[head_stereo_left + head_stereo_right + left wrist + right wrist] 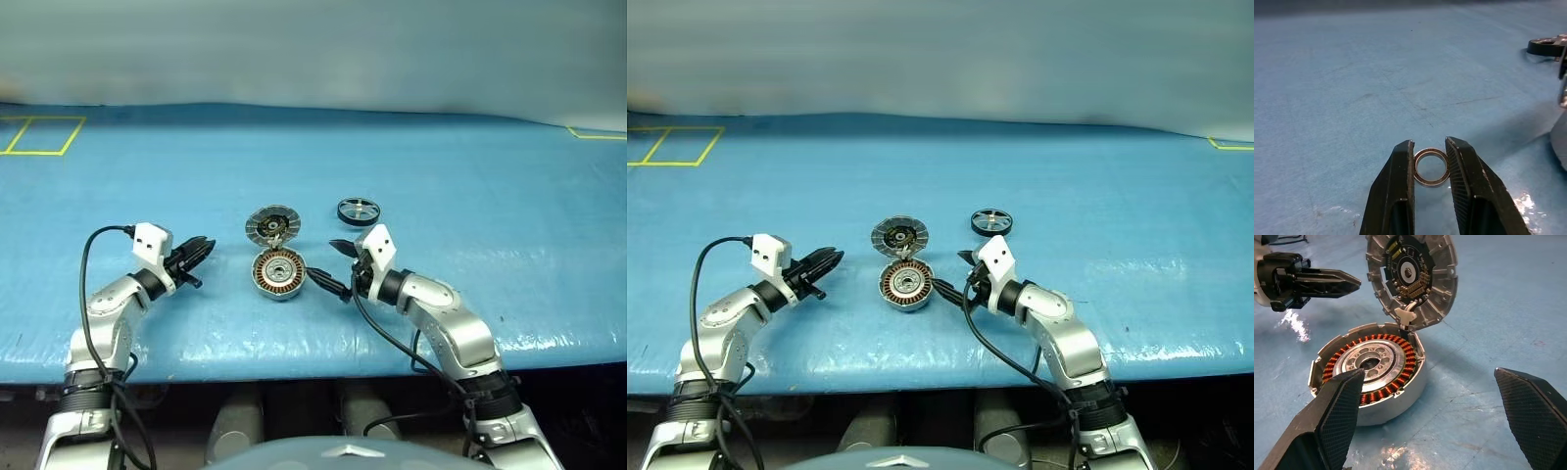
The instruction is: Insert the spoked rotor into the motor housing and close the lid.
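Observation:
The motor housing (278, 273) lies open on the blue table, its copper windings and metal centre (1369, 364) showing. Its hinged lid (271, 224) stands swung back behind it, inner face (1410, 279) exposed. The spoked rotor (359, 211) rests flat on the table, behind and to the right of the housing. My left gripper (203, 247) hovers left of the housing, shut on a small thin metal ring (1431, 167) pinched between its fingertips. My right gripper (338, 267) is open wide just right of the housing, one finger (1337, 401) close to its wall, nothing held.
Blue sheeting covers the table (470, 294), whose front edge runs just below my arms. Yellow tape squares (44, 135) mark the far left corner, with another tape mark (596, 134) at the far right.

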You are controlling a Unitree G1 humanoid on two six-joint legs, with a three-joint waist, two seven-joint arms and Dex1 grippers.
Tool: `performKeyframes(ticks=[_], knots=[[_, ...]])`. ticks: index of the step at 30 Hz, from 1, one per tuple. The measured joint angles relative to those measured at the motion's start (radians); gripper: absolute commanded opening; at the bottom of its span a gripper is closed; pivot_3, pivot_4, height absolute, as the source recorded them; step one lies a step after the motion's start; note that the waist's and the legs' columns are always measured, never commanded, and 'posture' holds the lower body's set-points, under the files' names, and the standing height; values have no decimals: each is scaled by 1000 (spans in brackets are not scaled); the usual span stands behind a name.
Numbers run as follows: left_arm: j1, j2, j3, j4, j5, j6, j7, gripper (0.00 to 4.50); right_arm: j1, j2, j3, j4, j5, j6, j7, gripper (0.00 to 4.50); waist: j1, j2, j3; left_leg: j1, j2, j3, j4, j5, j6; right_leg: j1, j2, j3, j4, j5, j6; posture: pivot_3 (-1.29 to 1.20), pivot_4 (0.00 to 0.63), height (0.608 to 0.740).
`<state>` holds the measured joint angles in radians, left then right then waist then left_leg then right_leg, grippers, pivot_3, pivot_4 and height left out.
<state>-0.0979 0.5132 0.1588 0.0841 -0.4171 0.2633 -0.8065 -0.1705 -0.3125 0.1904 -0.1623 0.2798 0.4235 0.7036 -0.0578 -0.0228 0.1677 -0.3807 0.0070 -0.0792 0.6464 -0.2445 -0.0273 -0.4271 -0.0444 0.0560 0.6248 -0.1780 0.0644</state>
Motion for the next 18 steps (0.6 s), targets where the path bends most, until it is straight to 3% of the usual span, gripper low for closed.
performKeyframes(ticks=[7,18], knots=[[3,22,-90,-143,-46,72,-134,647,11,-52,41,7,-7,-49,94,4500,0,0,1,0,1,0,0,0,0,0,1,0,1,0,0,0,150,740],[-119,19,-235,-121,-3,85,-203,647,39,-108,75,4,-45,-74,111,4500,-3,0,1,0,1,0,0,0,0,0,1,0,0,0,0,0,150,740]])
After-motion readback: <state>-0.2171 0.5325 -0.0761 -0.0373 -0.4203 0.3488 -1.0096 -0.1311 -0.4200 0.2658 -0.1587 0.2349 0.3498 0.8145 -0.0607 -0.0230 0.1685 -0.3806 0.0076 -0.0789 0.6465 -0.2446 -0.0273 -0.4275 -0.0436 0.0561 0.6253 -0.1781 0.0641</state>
